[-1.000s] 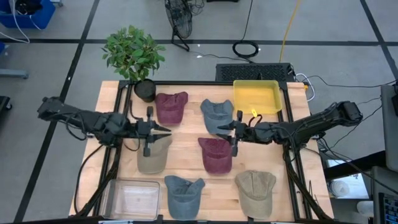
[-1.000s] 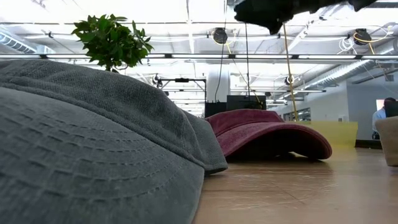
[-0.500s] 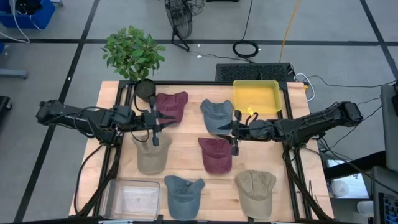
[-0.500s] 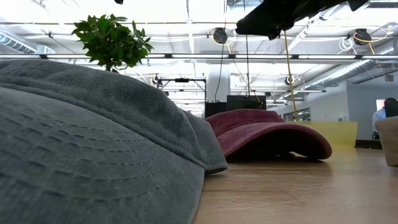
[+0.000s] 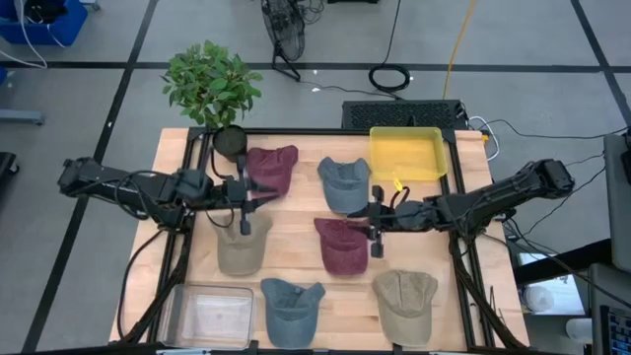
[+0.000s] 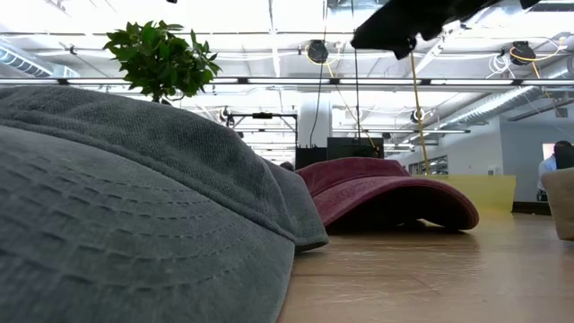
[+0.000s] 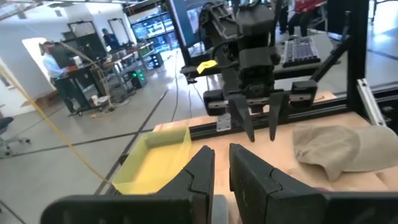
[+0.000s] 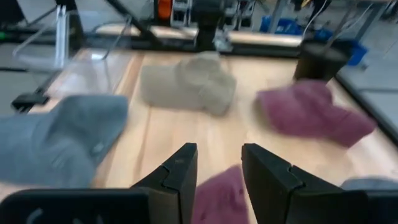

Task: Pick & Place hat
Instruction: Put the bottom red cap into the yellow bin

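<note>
Left end effector [image 5: 264,196] nearly clenched, empty, over maroon cloth cap [image 5: 271,169] upper centre-left; right end effector [image 5: 363,219] released, empty, above second maroon cap [image 5: 341,247] mid-frame on wooden counter [image 5: 296,237]

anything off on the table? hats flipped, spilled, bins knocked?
Nothing stands out. All six caps lie crown up on the table, apart from each other. The yellow bin and the clear bin sit square and hold nothing. The potted plant stands upright at the back left corner.
</note>
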Tool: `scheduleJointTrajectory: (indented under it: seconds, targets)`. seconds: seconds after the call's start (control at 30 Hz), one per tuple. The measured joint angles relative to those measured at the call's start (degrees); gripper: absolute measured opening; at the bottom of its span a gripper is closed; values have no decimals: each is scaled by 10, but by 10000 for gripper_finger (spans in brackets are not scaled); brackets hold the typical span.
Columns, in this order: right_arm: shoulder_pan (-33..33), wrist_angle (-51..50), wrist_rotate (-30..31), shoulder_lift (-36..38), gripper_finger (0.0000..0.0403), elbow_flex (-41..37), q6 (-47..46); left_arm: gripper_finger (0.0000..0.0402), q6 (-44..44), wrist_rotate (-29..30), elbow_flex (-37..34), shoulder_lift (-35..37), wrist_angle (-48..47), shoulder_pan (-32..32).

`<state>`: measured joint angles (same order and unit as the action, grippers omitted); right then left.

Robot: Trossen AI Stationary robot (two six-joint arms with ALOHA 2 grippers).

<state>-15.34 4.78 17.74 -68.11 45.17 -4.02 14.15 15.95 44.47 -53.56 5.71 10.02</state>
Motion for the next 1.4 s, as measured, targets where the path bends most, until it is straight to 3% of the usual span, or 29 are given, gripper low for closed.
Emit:
scheduleJointTrajectory:
  seconds: [0.2,0.47,0.83,0.97,1.4]
  targets:
    - [-12,-25,0,-9,116,0,-3,56,-24,0,0,0,-53,25]
    - [4,-8,-1,-10,136,0,8,56,35,7,0,0,-48,34]
    - [23,22,-81,-74,193,0,25,56,35,8,0,0,-13,19]
    - [24,9,-119,-98,192,0,-9,56,35,8,0,0,-11,19]
    - [21,8,-119,-165,176,-1,-75,56,32,8,0,0,-38,20]
